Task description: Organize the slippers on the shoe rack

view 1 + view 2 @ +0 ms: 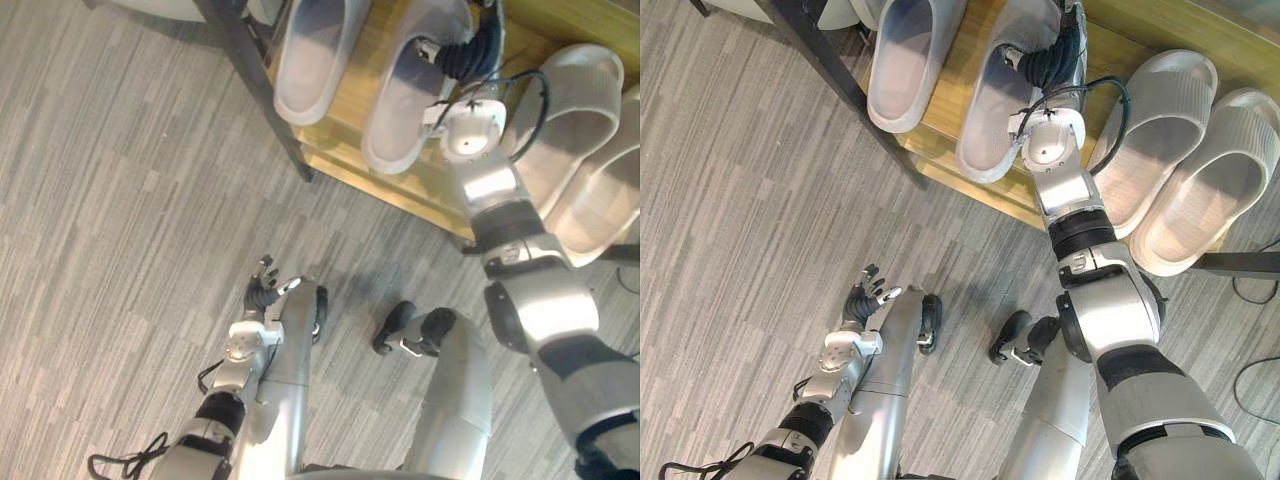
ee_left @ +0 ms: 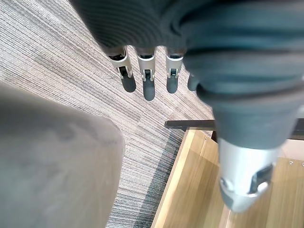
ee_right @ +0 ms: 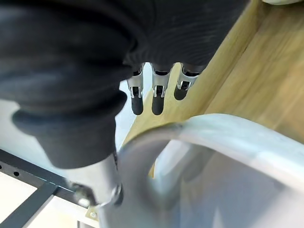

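Right hand (image 3: 158,100) at slipper (image 1: 992,100), heel at rack (image 1: 938,142) edge

Grey carpet floor (image 1: 120,200) runs in fine streaks, laid in tiles whose stripes all run the same way (the seams show faintly). At its far side stands a shoe rack (image 1: 400,190) with a light wooden shelf and a dark metal leg (image 1: 260,90) slanting down to the carpet.
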Tool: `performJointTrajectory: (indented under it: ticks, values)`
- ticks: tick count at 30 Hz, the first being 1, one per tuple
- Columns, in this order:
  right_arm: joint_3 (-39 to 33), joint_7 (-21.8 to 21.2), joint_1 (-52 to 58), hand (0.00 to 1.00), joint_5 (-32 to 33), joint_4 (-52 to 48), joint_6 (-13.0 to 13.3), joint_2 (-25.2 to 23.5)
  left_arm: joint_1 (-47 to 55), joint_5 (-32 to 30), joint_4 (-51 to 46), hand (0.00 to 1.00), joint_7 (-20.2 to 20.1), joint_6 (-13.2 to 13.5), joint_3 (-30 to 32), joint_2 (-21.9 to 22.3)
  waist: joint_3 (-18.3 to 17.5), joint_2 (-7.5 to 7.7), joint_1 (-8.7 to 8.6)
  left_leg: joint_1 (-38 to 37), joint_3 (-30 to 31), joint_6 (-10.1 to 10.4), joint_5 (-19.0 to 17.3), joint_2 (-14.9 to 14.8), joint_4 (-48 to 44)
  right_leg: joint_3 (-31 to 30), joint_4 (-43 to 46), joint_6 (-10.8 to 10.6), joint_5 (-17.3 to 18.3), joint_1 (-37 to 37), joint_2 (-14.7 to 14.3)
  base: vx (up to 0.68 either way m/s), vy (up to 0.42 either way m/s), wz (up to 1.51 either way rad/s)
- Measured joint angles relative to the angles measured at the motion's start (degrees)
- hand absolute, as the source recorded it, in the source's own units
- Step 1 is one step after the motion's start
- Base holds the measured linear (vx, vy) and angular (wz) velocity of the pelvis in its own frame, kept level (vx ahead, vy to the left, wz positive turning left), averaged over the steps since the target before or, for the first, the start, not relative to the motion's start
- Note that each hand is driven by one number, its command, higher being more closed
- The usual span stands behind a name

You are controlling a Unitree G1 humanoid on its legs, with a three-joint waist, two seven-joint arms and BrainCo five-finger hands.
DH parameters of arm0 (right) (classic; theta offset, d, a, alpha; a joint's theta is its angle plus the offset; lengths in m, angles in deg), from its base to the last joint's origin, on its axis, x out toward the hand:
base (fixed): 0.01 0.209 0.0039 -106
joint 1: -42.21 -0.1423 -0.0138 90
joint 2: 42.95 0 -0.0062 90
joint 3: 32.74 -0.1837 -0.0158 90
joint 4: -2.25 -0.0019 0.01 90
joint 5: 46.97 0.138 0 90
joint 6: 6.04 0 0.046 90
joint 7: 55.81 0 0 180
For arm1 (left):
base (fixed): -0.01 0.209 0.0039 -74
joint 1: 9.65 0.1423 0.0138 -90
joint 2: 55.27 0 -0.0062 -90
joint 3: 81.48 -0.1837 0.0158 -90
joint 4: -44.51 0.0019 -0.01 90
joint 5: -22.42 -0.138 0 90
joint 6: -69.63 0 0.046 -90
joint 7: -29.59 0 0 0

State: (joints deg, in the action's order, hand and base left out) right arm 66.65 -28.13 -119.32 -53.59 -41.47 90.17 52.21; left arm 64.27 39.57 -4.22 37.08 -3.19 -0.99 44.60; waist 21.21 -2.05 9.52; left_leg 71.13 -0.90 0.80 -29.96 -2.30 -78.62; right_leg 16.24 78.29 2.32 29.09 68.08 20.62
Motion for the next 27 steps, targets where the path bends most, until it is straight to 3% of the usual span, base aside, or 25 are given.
performJointTrajectory:
  ticks: [17,22,27]
  values:
    - [-2.83,1.76,4.63,0.00,-0.13,-4.46,-0.13,-1.47,-0.24,0.92,2.82,0.00,0.04,-0.82,1.29,0.35,-0.02,0.04,-0.43,-2.73,-0.77,-0.01,0.06,-0.47,0.47,-0.68,-0.36,-0.01,-0.01,-2.00,-0.35,0.00,-0.001,-0.01]
    - [-6.84,2.37,9.44,0.00,-0.17,-10.04,-0.15,-3.89,-0.01,0.89,3.82,0.00,0.03,-1.63,2.91,0.11,-0.98,1.63,-0.61,-3.52,-1.12,-0.01,0.05,-1.19,0.63,-0.80,-0.47,0.02,-0.02,-2.46,-0.83,-0.01,-0.010,-0.05]
    - [-7.87,3.58,14.23,0.00,-1.09,-14.82,-0.10,-6.83,0.13,0.72,5.16,0.00,0.05,-2.38,3.27,0.14,-1.07,1.79,-0.89,-5.46,-1.29,-0.01,0.05,-1.21,1.03,-0.84,-0.75,0.02,-0.02,-4.30,-0.86,0.00,0.000,0.00]
